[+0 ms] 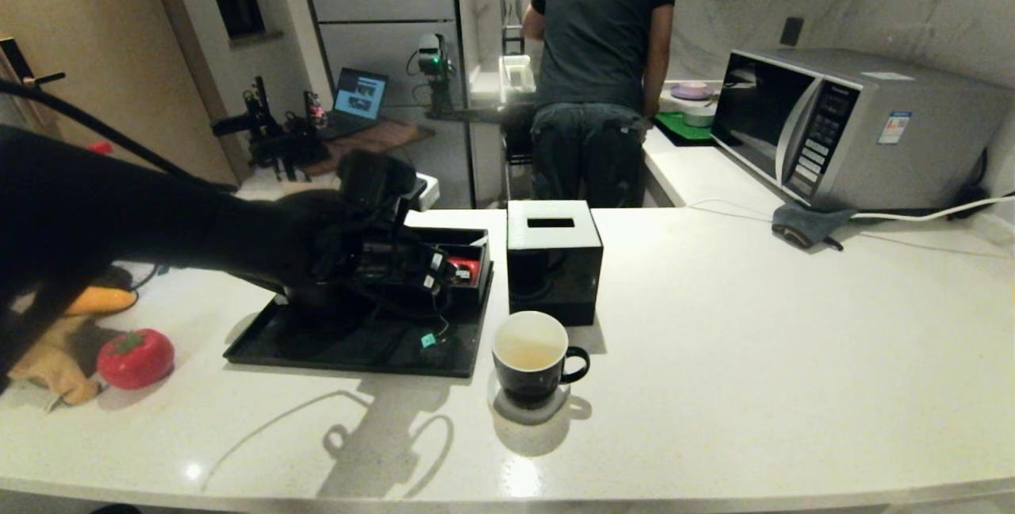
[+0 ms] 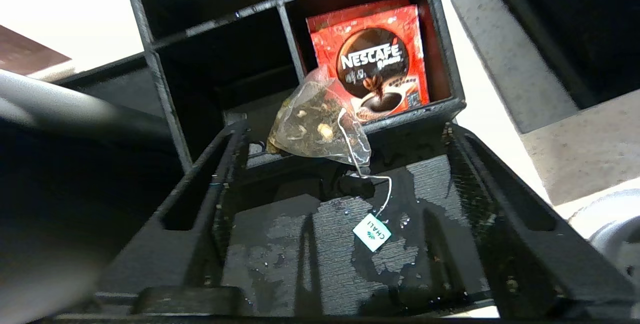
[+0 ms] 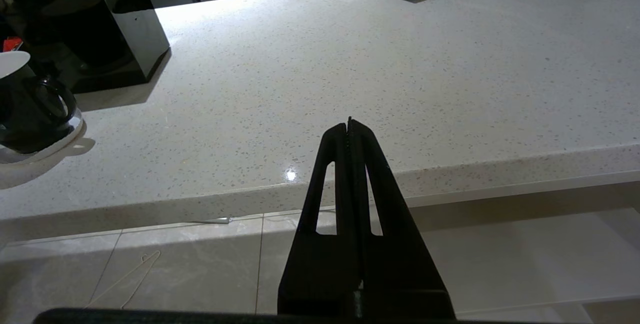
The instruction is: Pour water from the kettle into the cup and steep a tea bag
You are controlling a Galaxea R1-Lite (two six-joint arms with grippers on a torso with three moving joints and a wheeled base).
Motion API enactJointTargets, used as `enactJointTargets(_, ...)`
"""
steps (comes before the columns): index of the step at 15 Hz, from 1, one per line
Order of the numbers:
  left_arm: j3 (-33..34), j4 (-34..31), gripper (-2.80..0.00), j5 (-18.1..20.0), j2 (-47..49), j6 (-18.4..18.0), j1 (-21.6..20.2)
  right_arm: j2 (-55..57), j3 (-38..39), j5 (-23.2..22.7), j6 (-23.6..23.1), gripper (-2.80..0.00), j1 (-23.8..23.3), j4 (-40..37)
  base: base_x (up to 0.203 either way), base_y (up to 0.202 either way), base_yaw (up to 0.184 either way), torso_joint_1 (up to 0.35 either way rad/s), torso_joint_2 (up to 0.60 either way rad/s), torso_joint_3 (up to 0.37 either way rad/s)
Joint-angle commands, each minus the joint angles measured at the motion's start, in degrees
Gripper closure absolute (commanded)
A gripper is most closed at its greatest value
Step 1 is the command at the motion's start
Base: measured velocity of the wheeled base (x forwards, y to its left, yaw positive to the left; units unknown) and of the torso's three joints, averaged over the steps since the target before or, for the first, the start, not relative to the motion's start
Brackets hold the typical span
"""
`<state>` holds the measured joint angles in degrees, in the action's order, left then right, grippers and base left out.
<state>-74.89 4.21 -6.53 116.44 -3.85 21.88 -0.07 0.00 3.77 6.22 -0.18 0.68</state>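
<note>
The tea bag (image 2: 315, 129), a greyish translucent pouch, rests on the front wall of a black compartment box (image 2: 160, 89). Its string drops to the teal tag (image 2: 372, 232), which lies on the wet black tray (image 2: 300, 264). In the head view the tag (image 1: 428, 339) also shows. My left gripper (image 2: 345, 131) is open wide, one finger on each side of the pouch without touching it. The cup (image 1: 531, 355) stands right of the tray and holds pale yellowish water (image 1: 530, 354). My left arm mostly hides the kettle (image 1: 313, 300). My right gripper (image 3: 349, 123) hangs shut higher than the counter's front edge.
A red Nescafe packet (image 2: 380, 64) stands in the box's right compartment. A black cube box with a white slotted top (image 1: 553, 260) sits behind the cup. There is a red tomato-shaped object (image 1: 135, 357) at the left, and a microwave (image 1: 856, 125) and grey cloth (image 1: 805, 224) at the right. A person (image 1: 603, 62) stands beyond the counter.
</note>
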Motion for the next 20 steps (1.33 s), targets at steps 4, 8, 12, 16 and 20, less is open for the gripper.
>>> enactJointTargets(4,-2.3,0.2,-2.8,-2.9,3.4,2.7,0.0,0.1,0.0,0.0,0.0,0.0,0.0,0.0,0.0,0.0,0.0,0.0,0.0,0.0)
enactJointTargets(8,-4.4,0.1,-2.8,-3.6,4.9,4.8,-0.3,0.1,0.0,0.0,0.0,0.0,0.0,0.0,0.0,0.0,0.0,0.0,0.0,0.0)
enactJointTargets(12,-4.4,0.1,-2.8,-3.6,5.4,4.9,-0.3,0.1,0.0,0.0,0.0,0.0,0.0,0.0,0.0,0.0,0.0,0.0,0.0,0.0)
enactJointTargets(16,-4.6,0.0,-2.8,-3.5,5.9,5.0,-0.3,0.1,0.0,0.0,0.0,0.0,0.0,0.0,0.0,0.0,0.0,0.0,0.0,0.0)
enactJointTargets(20,-5.7,0.2,-2.8,-3.6,7.0,4.9,-0.3,0.1,0.0,0.0,0.0,0.0,0.0,0.0,0.0,0.0,0.0,0.0,0.0,0.0)
